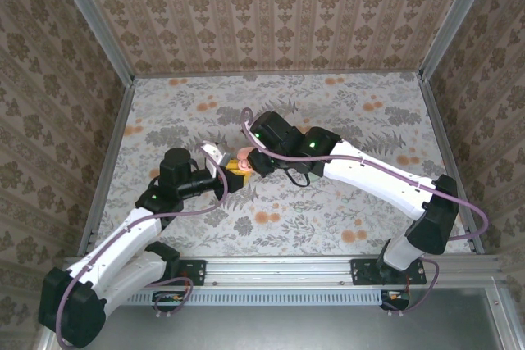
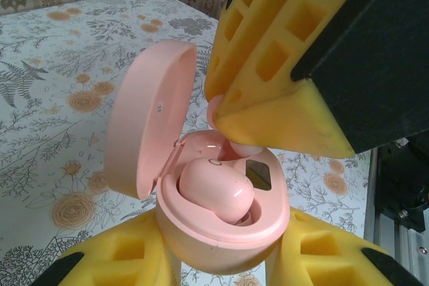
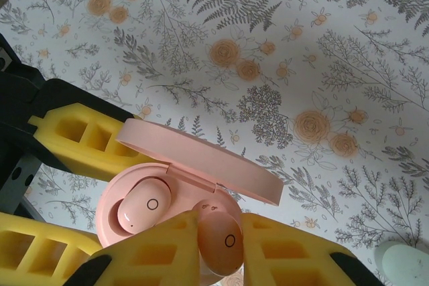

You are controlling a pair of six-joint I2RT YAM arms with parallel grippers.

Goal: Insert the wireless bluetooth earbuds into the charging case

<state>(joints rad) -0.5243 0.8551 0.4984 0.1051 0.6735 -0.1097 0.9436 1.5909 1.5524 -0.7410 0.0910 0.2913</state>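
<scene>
The second earbud [image 3: 221, 240], a glossy pink oval, is pinched between the ribbed yellow foam pads of the right claw [image 3: 218, 256]. Its lower end shows whole just above the view's edge. It hangs just above the charging case [image 2: 221, 232], whose empty socket is mostly hidden under foam. The first earbud [image 2: 214, 189] sits inside. The left claw [image 2: 224, 259] grips the smooth round case near the middle of the flowered table [image 1: 328, 219], with the lid [image 2: 144, 118] open.
</scene>
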